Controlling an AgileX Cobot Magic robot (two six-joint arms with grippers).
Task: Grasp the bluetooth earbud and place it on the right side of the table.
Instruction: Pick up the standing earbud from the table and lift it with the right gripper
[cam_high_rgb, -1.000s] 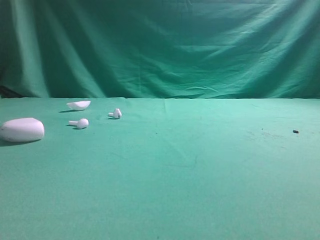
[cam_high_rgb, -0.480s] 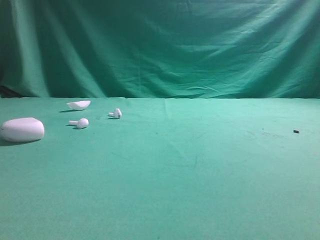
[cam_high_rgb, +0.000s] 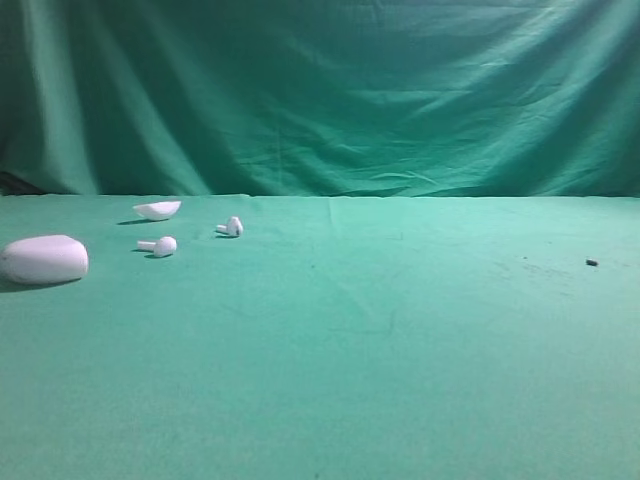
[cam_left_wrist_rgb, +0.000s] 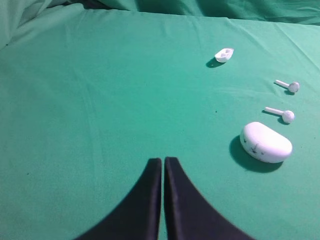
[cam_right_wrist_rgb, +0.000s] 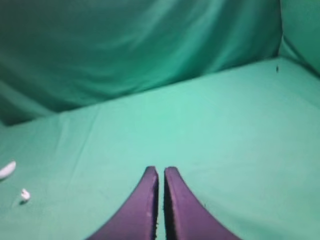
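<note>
The bluetooth earbud (cam_high_rgb: 160, 245) lies on its side on the left part of my desk (cam_high_rgb: 400, 380), bulb head to the right and stem to the left in the high view; in my left wrist view it shows as the nearer of two alike (cam_left_wrist_rgb: 283, 114), just beyond the case; its twin, the second earbud (cam_high_rgb: 231, 228), lies a little farther back and to the right, apart from it; behind the first sits a white shallow shell (cam_high_rgb: 158, 209), and nearer the left edge rests the big white pebble-shaped case (cam_high_rgb: 44, 259), none of them touching one another; far off on the right side of the green cloth there is a tiny dark speck (cam_high_rgb: 591, 262); a green curtain (cam_high_rgb: 320, 90) hangs behind the desk; my left pincer (cam_left_wrist_rgb: 163, 172) hangs over bare cloth, well apart from the white things, its black tips pressed together on nothing; my right pincer (cam_right_wrist_rgb: 160, 180) is likewise clenched and empty, above the cloth, with one earbud (cam_right_wrist_rgb: 24, 195) small at the far left of its view.
</note>
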